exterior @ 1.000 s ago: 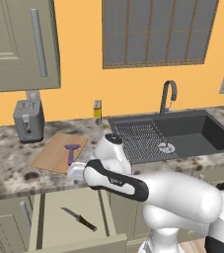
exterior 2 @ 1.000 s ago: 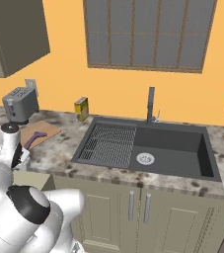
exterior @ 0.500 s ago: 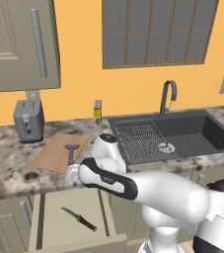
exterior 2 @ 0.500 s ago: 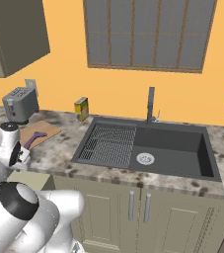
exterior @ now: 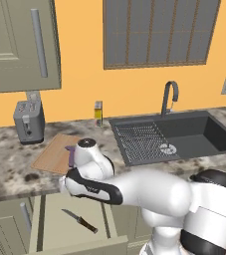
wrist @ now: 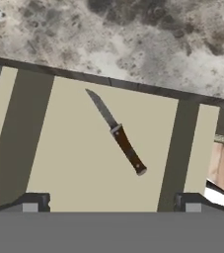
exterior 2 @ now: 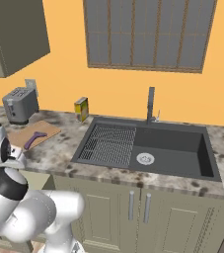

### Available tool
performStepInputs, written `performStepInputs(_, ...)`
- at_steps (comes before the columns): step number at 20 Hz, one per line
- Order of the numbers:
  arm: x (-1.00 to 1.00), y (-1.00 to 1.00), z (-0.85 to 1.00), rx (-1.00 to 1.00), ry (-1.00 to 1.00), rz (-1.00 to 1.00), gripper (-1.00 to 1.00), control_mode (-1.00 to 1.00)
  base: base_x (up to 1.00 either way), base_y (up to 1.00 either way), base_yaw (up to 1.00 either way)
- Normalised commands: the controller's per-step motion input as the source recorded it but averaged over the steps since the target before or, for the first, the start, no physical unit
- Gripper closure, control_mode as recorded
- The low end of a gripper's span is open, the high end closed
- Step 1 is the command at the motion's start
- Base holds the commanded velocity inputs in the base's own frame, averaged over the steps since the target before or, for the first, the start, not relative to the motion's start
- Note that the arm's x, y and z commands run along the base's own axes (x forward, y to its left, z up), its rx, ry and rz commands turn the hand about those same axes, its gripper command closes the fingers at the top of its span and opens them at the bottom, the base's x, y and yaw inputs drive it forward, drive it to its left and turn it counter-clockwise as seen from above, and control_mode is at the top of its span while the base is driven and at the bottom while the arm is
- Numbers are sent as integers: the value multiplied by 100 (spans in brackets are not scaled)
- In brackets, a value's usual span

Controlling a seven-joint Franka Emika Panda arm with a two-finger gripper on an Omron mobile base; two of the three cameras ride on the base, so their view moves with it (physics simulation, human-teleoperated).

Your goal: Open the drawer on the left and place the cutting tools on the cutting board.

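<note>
The drawer (exterior: pixel 55 235) stands pulled out below the counter, its pale beige inside (wrist: pixel 69 163) showing. A knife (wrist: pixel 119 135) with a silver blade and a dark handle lies on the drawer floor (exterior: pixel 79 221). My gripper (wrist: pixel 111 205) hangs open straight above it, empty, with one fingertip on each side of the knife and well clear of it. The purple T-shaped tool (exterior 2: pixel 34 139) lies on the light-brown cutting board (exterior 2: pixel 43 130) on the counter. In the left base view my arm covers part of that tool (exterior: pixel 70 153) and of the board (exterior: pixel 55 152).
A grey toaster (exterior: pixel 29 121) stands behind the board. A yellow container (exterior 2: pixel 81 108) sits by the wall. The dark sink (exterior 2: pixel 170 148) with its ridged rack (exterior 2: pixel 108 145) and faucet (exterior 2: pixel 151 104) lies to the right. Cabinet doors (exterior 2: pixel 133 207) are below it.
My hand has shifted a little left and down over the open drawer. The jaws stay open, and the knife and purple tool have not moved.
</note>
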Motion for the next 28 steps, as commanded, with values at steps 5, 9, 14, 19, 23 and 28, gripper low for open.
performStepInputs(5,0,-3,-25,1,0,2,-100,-100,0,0,0)
performStepInputs(9,0,-6,-39,0,-4,9,-100,-100,0,0,0)
performStepInputs(14,2,0,-34,0,0,12,-100,-100,0,0,0)
performStepInputs(19,11,0,-41,0,0,13,-100,-100,0,0,0)
performStepInputs(23,16,0,-37,0,0,12,-100,-100,0,0,0)
performStepInputs(28,8,0,-29,0,0,10,-100,-100,0,0,0)
